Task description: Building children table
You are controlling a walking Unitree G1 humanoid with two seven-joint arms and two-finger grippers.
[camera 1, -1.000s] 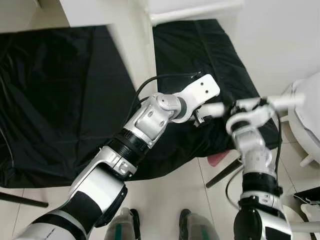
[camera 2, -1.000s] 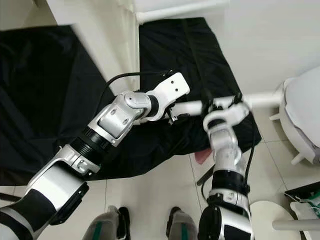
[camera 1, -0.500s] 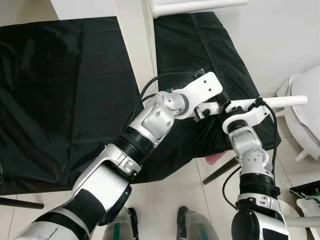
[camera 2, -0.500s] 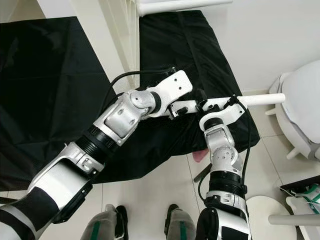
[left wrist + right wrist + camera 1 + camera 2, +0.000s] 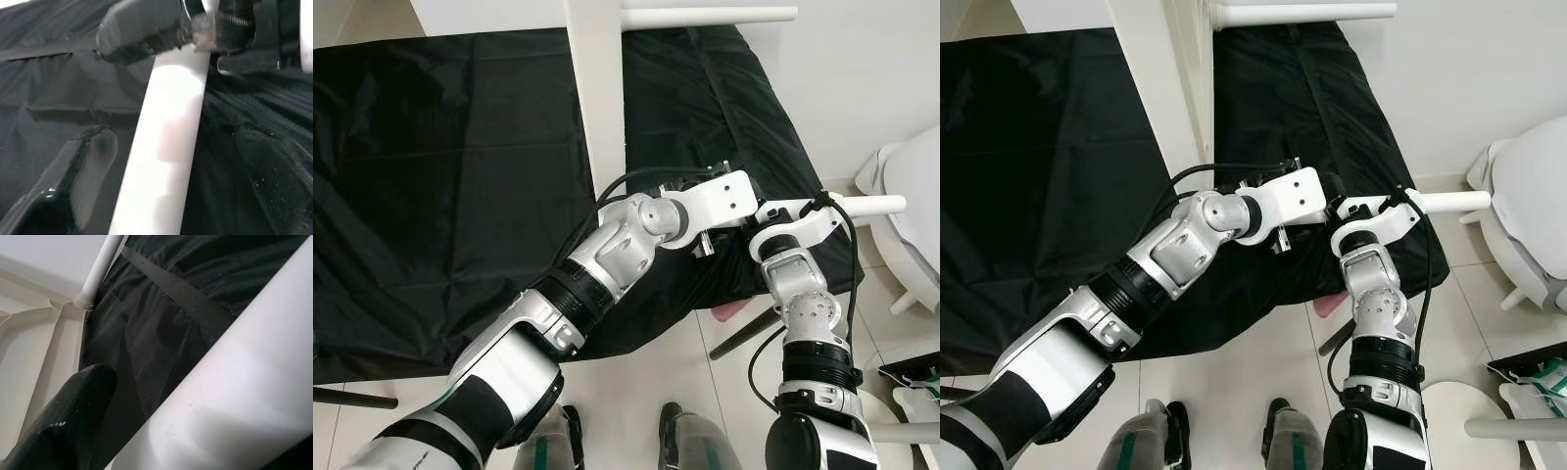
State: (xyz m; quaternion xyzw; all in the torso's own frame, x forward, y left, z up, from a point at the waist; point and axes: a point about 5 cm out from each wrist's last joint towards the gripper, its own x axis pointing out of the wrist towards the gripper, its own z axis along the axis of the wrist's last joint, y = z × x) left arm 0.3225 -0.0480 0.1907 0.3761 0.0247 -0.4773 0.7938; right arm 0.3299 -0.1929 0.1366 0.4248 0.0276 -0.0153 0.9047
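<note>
I see long white cylindrical table leg (image 5: 862,206) at 3 o'clock over black-cloth surface (image 5: 450,196), right pincer (image 5: 1371,209) clamped on it; left pincer (image 5: 161,161) spread apart astride shaft, likely steadying for handover toward white tabletop panel (image 5: 597,88) at 12

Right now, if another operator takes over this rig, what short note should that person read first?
Right tool: shut on the white table leg, held level above the black cloth.
Left tool: open, its fingers on either side of the same leg, not clamped, near the right tool.
The white tabletop stands on edge on the cloth; another leg is already fitted at its far end.
Done: one leg is on. Left: bring the held leg to the tabletop and fit it.
</note>
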